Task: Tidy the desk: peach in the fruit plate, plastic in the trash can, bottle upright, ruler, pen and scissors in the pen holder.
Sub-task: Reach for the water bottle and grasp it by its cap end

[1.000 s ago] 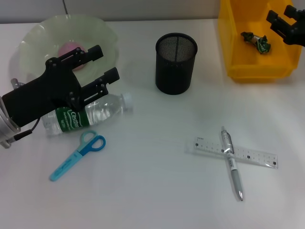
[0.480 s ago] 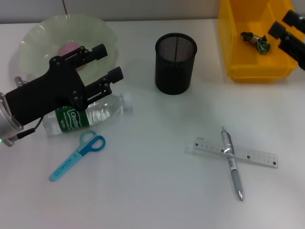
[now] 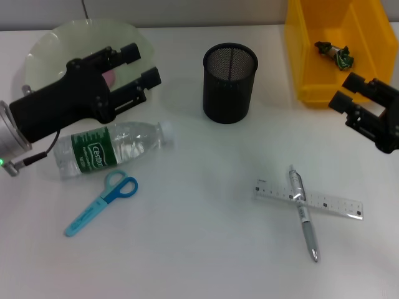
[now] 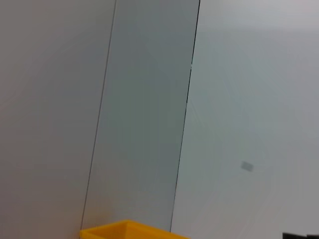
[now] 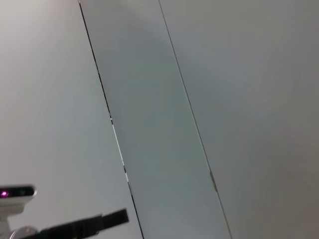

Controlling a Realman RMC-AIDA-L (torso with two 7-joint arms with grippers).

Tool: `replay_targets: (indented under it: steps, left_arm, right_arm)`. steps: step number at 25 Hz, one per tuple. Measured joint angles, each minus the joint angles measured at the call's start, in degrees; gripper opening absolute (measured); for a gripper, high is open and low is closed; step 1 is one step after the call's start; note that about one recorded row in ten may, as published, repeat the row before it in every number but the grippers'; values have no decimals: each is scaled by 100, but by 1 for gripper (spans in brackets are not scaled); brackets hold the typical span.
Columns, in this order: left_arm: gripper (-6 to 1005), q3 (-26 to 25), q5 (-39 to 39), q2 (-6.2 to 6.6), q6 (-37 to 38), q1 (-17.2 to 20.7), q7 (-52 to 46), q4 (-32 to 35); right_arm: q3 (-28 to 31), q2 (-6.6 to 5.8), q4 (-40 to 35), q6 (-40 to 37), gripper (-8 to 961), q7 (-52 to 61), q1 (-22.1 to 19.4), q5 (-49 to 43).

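The clear bottle (image 3: 109,149) with a green label lies on its side at the left. Just behind it, over the near rim of the pale green fruit plate (image 3: 47,47), my left gripper (image 3: 142,65) hangs open and holds nothing. It hides most of the pink peach (image 3: 111,78) in the plate. Blue scissors (image 3: 103,202) lie in front of the bottle. The black mesh pen holder (image 3: 230,81) stands at centre. A silver pen (image 3: 303,213) lies across the clear ruler (image 3: 312,200). Crumpled plastic (image 3: 335,53) rests in the yellow trash can (image 3: 330,93). My right gripper (image 3: 344,91) is open just in front of that can.
The left wrist view catches only a corner of the yellow trash can (image 4: 124,230) below a plain wall. The right wrist view shows wall panels and a black part (image 5: 84,226) at its lower edge. White tabletop lies between the pen holder and the ruler.
My left gripper has drawn back from over the bottle toward the plate. My right gripper has moved from above the yellow can to the table side in front of it.
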Motion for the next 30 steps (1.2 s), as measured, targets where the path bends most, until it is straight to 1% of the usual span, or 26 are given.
replay_targets:
  steps: [4, 6, 8, 12, 15, 18, 24, 26, 27, 28, 29, 30]
  left_arm:
    - [640, 14, 39, 15, -129, -70, -574, 291]
    - [640, 16, 85, 20, -157, -87, -682, 391]
    - [641, 50, 202, 11, -147, -82, -720, 542]
    - [641, 147, 250, 2, -132, -66, -698, 577]
    - [640, 225, 254, -4, -127, -46, -679, 578]
    - [638, 415, 262, 6, -119, -26, -686, 578]
    - [635, 519, 282, 9, -152, -15, -709, 637]
    - [634, 574, 381, 11, -248, -36, -953, 907]
    - [634, 610, 502, 16, -321, -61, -1227, 1112]
    - [637, 668, 879, 25, -451, -168, -1961, 1590]
    - [638, 668, 879, 25, -451, -168, -1961, 1590]
    - [638, 686, 1099, 23, -514, -238, -2350, 1845]
  right_arm:
    - [1, 0, 227, -11, 648, -188, -3, -28]
    - [0, -1, 290, -22, 656, -239, -5, -46]
    - [0, -3, 408, -37, 663, -301, -7, -80]
    - [0, -10, 563, -36, 679, -317, -10, -101]
    - [-1, -21, 609, -51, 741, -317, -11, -180]
    - [-7, -23, 617, -31, 741, -319, 29, -475]
    - [-6, -6, 643, -12, 741, -321, 40, -549]
    - [18, -5, 685, -11, 741, -322, 34, -542]
    - [37, -7, 724, -10, 741, -323, 34, -534]
    - [46, -8, 770, -5, 741, -322, 37, -530]
    - [54, -13, 804, 3, 741, -322, 40, -527]
    - [57, -14, 828, 9, 741, -323, 44, -524]
